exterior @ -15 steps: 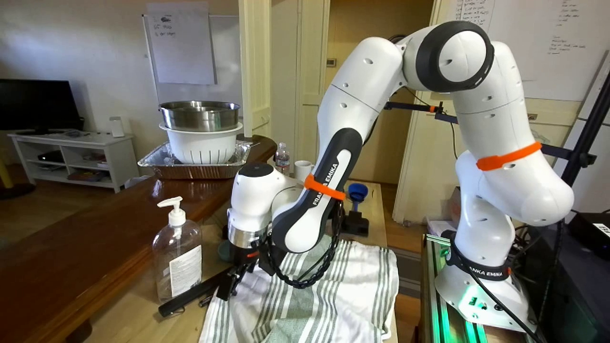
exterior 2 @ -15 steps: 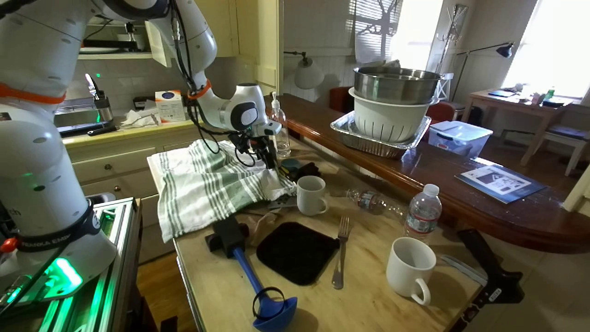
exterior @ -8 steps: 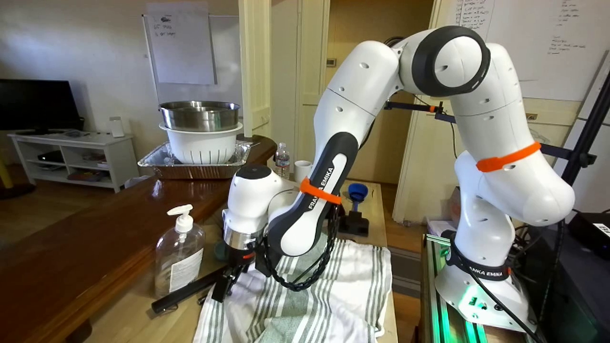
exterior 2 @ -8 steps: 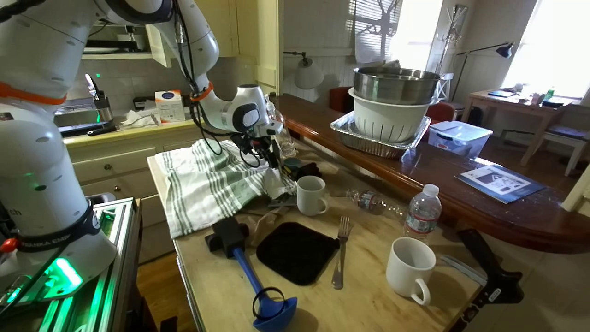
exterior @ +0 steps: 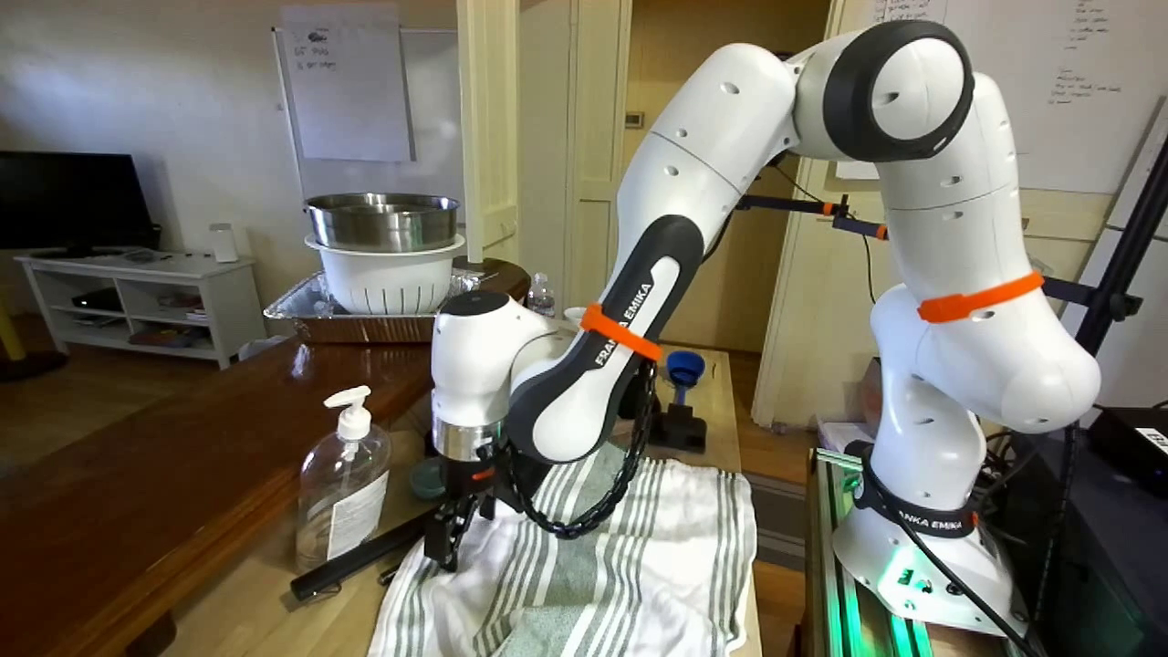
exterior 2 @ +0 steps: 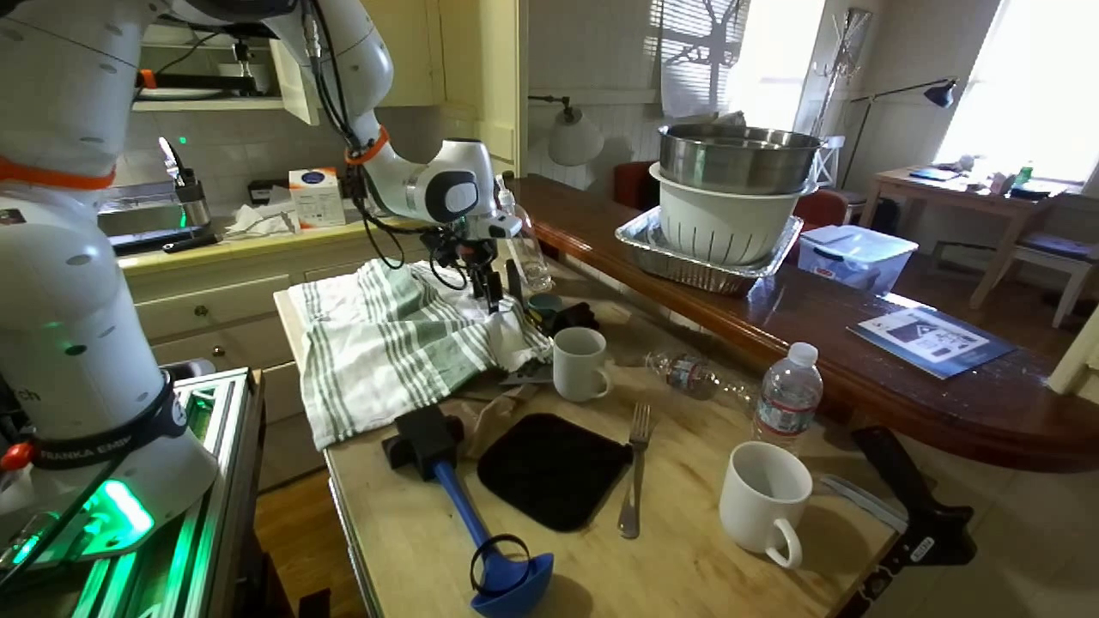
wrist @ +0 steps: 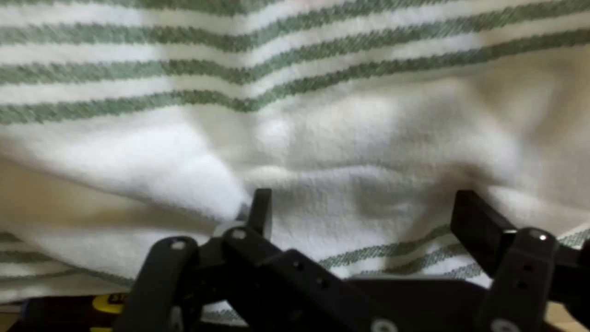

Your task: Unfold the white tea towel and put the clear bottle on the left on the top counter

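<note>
The white tea towel (exterior: 630, 557) with green-grey stripes lies rumpled on the tan tabletop, and it also shows in an exterior view (exterior 2: 378, 343). It fills most of the wrist view (wrist: 322, 133). My gripper (exterior: 444, 558) points down at the towel's edge nearest the bottle. In the wrist view my gripper's fingers (wrist: 362, 196) are wide apart over white cloth; whether the tips touch it I cannot tell. The clear bottle (exterior: 342, 497) stands slightly tilted between gripper and top counter (exterior: 182, 474). In an exterior view the bottle (exterior 2: 532, 262) is partly behind the wrist.
A black rod (exterior: 365, 557) lies beside the bottle. A foil tray (exterior: 365, 328) with colander and steel bowl sits on the counter. Mugs (exterior 2: 579, 365), a water bottle (exterior 2: 788, 395), a fork (exterior 2: 637, 468), a black pot holder (exterior 2: 554, 472) and a blue ladle (exterior 2: 515, 571) are on the table.
The bottle has shifted and tilted from upright, and the black rod has shifted slightly. The gripper first moved toward the bottle, then came back over the towel, a little higher. The towel shifted slightly.
</note>
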You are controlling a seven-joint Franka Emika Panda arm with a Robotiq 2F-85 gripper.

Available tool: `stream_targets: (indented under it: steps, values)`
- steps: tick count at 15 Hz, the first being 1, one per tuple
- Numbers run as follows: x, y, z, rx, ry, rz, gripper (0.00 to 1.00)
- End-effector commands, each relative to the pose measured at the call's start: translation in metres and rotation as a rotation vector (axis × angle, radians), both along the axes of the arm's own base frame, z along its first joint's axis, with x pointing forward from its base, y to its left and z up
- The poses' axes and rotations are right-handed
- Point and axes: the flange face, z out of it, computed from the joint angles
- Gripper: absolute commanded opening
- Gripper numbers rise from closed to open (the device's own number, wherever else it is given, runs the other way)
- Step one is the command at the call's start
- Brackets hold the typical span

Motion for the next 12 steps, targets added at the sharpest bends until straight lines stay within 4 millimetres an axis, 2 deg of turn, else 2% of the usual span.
stream_targets:
  steps: [1, 4, 8, 10, 12]
  values:
    - [-0.027, -0.004, 0.024, -0.010, 0.079, -0.069, 1.00]
    - [-0.041, -0.003, 0.050, 0.007, 0.113, -0.095, 1.00]
    - [-0.043, 0.008, 0.085, 0.053, 0.008, -0.033, 1.00]
    - [-0.050, 0.012, 0.104, 0.049, -0.026, -0.029, 1.00]
    - [-0.055, 0.020, 0.121, 0.039, -0.083, 0.046, 1.00]
